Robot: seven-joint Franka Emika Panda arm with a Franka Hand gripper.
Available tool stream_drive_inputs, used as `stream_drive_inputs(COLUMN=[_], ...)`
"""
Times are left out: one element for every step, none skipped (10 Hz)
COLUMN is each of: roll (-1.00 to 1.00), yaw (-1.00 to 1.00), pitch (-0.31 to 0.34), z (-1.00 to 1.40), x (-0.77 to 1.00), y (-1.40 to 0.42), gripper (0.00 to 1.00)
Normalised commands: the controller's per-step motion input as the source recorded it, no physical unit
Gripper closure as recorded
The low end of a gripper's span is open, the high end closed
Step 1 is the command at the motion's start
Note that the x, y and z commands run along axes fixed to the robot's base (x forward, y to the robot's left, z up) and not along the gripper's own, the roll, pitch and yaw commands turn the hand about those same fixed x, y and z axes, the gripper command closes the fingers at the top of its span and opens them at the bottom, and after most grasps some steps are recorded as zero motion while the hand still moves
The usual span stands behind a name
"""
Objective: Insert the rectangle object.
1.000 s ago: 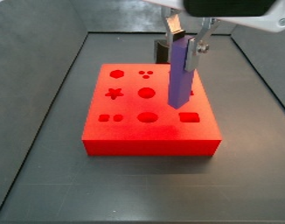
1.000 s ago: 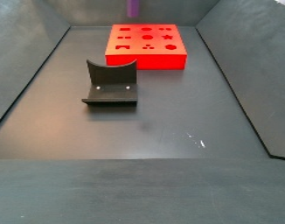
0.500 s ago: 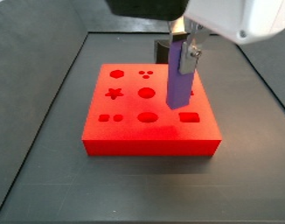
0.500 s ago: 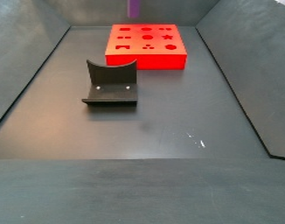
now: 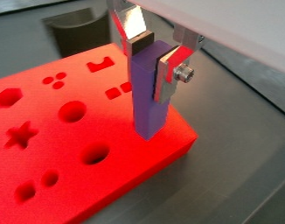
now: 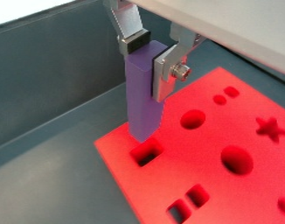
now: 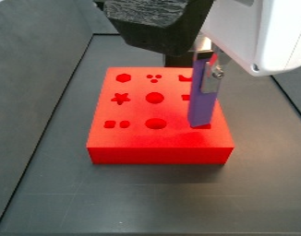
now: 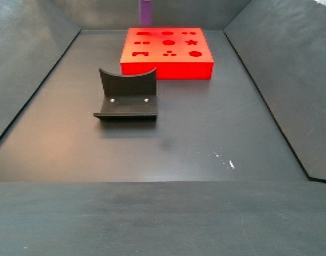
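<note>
Nearest in a side view lies bare dark tabletop [image 8: 166,190] with a small pale scuff, then the dark curved holder [image 8: 127,97] standing alone, well apart from the red block [image 8: 167,52] at the far end. Behind that block only a sliver of the purple rectangle object [image 8: 146,12] shows, cut off by the frame's upper edge; the pincer is out of that picture.

In the closer side view, the red block [image 7: 158,118] shows its star, round and square holes, and the rectangle object [image 7: 202,96] hangs upright over its right part, its lower end near the block's front right corner. The bar hides the rectangular slot there, so whether the tip touches the surface or has entered cannot be told. The arm's body covers the tabletop behind.

In both wrist views the pincer [image 5: 151,55] [image 6: 151,56] is clamped on the bar's upper end, silver fingers [image 5: 170,72] pressed against its sides. The bar [image 6: 142,92] hangs with its lower end just beside the rectangular slot [image 6: 145,155], apparently not inside it.
</note>
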Motion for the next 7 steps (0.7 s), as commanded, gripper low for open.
stream_drive_inputs(roll=[0.13,0.12,0.15,0.27,0.38,0.37,0.32], yaw=[-0.78,-0.78,-0.72,-0.50,-0.27,-0.28,-0.33], pitch=[0.000,0.031,0.150,0.227,0.274,0.376,0.371], z=[0.00,0.00,0.00,0.00,0.00,0.00,0.00], x=[0.19,0.13,0.02,0.09,0.28,0.12,0.10], y=[0.00,0.03,0.06,0.00,-0.03,0.00,0.00], gripper=[1.00,1.00,1.00,1.00,1.00,1.00,1.00])
